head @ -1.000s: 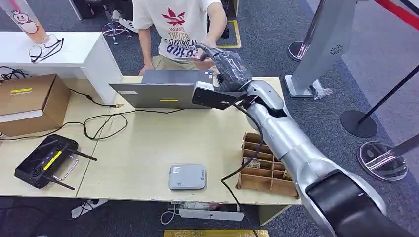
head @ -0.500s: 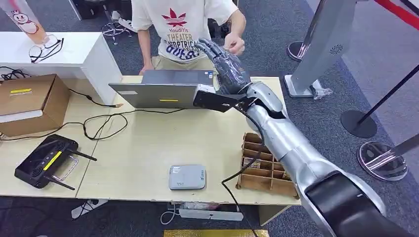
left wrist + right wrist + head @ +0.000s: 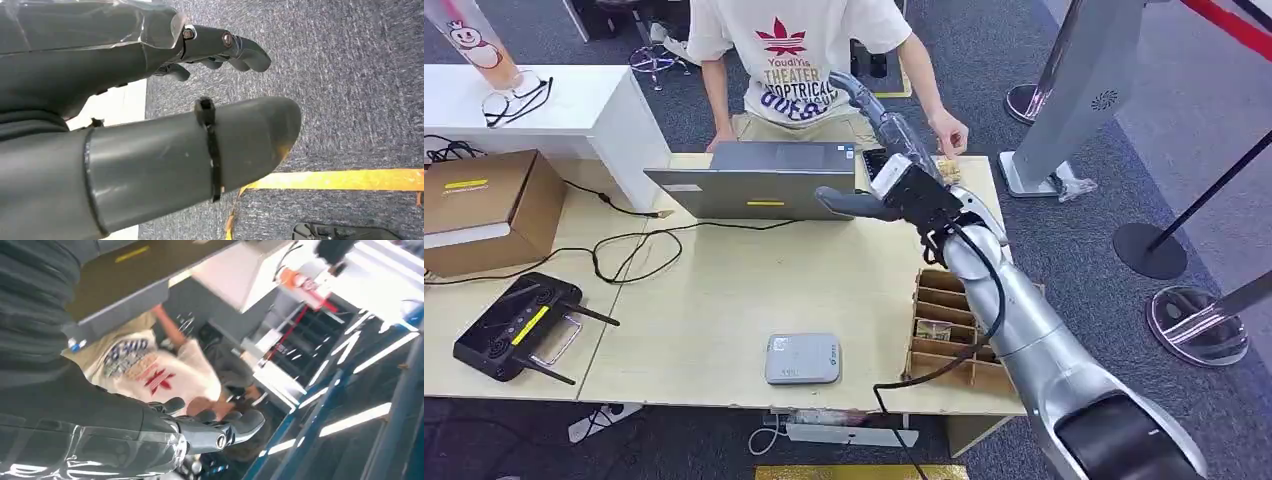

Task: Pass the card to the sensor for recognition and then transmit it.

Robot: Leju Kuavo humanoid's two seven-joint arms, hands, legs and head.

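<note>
Head view: the silver right arm reaches over the pale wooden bench (image 3: 724, 300), its right hand (image 3: 894, 165) raised beyond the far right corner of the open grey laptop (image 3: 759, 180), fingers (image 3: 856, 92) spread and holding nothing. A person's hand (image 3: 949, 133) hovers just right of that laptop, beside the robot's hand; something small lies under it, too blurred to tell whether it is the card. The flat grey card sensor box (image 3: 803, 359) sits nearer than the laptop, at the bench's near edge. The left wrist view shows the left hand (image 3: 150, 115) over grey carpet, fingers loosely apart and empty.
</note>
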